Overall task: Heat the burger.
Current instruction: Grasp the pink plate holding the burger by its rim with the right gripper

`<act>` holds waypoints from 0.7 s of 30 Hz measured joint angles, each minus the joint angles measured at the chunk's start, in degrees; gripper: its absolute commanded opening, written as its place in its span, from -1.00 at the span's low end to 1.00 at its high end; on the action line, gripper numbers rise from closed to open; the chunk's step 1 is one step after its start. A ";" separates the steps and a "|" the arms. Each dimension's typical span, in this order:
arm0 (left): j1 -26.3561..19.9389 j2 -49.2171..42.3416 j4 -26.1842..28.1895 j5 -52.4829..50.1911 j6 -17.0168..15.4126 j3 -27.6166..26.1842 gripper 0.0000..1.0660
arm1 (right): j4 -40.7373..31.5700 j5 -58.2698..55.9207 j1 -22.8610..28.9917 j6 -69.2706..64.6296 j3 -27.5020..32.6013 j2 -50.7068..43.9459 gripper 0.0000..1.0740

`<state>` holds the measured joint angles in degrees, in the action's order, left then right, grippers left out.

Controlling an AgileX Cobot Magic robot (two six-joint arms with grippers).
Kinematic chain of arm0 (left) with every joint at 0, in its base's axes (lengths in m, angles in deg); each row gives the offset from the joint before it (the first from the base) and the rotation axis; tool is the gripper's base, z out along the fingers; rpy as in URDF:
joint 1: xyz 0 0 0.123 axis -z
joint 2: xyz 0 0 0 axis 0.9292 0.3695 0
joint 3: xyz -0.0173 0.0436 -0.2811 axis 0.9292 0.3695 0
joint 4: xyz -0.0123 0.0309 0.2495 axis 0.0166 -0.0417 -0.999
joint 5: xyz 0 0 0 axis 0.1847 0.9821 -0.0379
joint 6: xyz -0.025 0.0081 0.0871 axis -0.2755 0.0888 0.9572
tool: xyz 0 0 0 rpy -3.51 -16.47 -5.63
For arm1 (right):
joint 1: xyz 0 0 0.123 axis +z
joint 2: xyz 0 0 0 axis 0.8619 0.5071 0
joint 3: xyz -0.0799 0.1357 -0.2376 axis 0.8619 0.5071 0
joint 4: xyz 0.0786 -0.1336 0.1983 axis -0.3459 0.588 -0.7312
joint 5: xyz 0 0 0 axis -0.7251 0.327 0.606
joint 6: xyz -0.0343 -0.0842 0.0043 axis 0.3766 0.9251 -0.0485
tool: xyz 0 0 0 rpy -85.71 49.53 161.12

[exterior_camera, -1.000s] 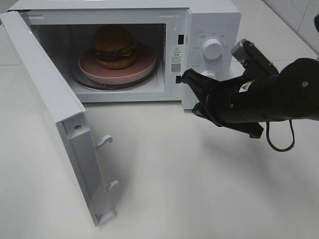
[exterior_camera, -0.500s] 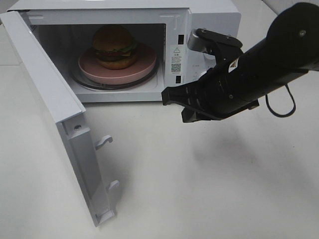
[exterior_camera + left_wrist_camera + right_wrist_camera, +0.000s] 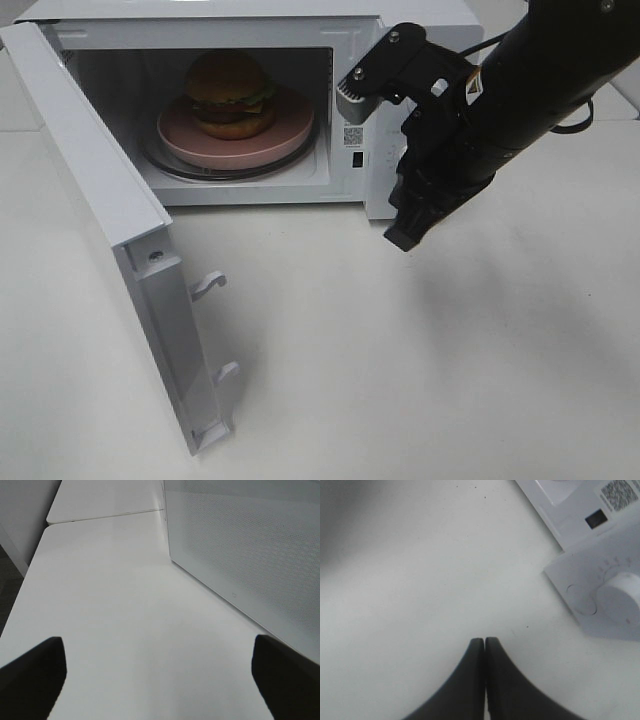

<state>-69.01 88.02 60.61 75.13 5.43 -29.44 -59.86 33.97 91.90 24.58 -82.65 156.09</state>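
Sitting inside the microwave [image 3: 250, 8] in the upper left of the overhead frame, the burger [image 3: 228, 92] is parked on a round pink plate [image 3: 180, 140], and the plate rests on the glass turntable [image 3: 165, 168]. Bun dome up, lettuce and cheese poking out the side, looks upright to me. The microwave door [image 3: 90, 200] is swung wide open toward the lower left, with its two latch hooks [image 3: 208, 283] sticking out from the edge.

The right gripper [image 3: 405, 235] hangs right of centre in the overhead shot, just in front of the microwave's right front side, pointing down at the white table [image 3: 400, 380]. Its fingers [image 3: 475, 680] are pressed flat together with nothing between them. The right wrist camera shows the two black tips meeting over bare tabletop, with a white knob [image 3: 622, 592] and a QR sticker [image 3: 616, 491] on the microwave front close by. It's well apart from the door and from the burger.

The left gripper [image 3: 157, 672] shows up in its own wrist camera: two black fingertips [image 3: 35, 675] spread far apart, nothing held, just tabletop between them. Beside it runs a white panel with a fine dotted pattern [image 3: 250, 545], which looks like the door's outer face, though I can't say for sure.
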 measured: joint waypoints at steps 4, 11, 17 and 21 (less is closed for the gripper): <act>0.00 0.00 0.00 0.00 0.00 0.00 0.74 | 0.57 -0.17 0.00 18.56 -0.23 0.00 -0.96; 0.00 0.00 0.00 0.00 0.00 0.00 0.74 | 0.63 -0.34 0.00 41.37 -0.23 0.00 -0.92; 0.00 0.00 0.00 0.00 0.00 0.00 0.74 | 3.67 0.17 0.00 53.69 -0.23 0.00 -0.56; 0.00 0.00 0.00 0.00 0.00 0.00 0.74 | 7.28 0.63 0.00 51.51 -0.23 0.00 0.23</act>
<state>-69.01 88.02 60.61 75.13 5.43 -29.44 -52.58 34.60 91.90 76.09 -82.88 156.09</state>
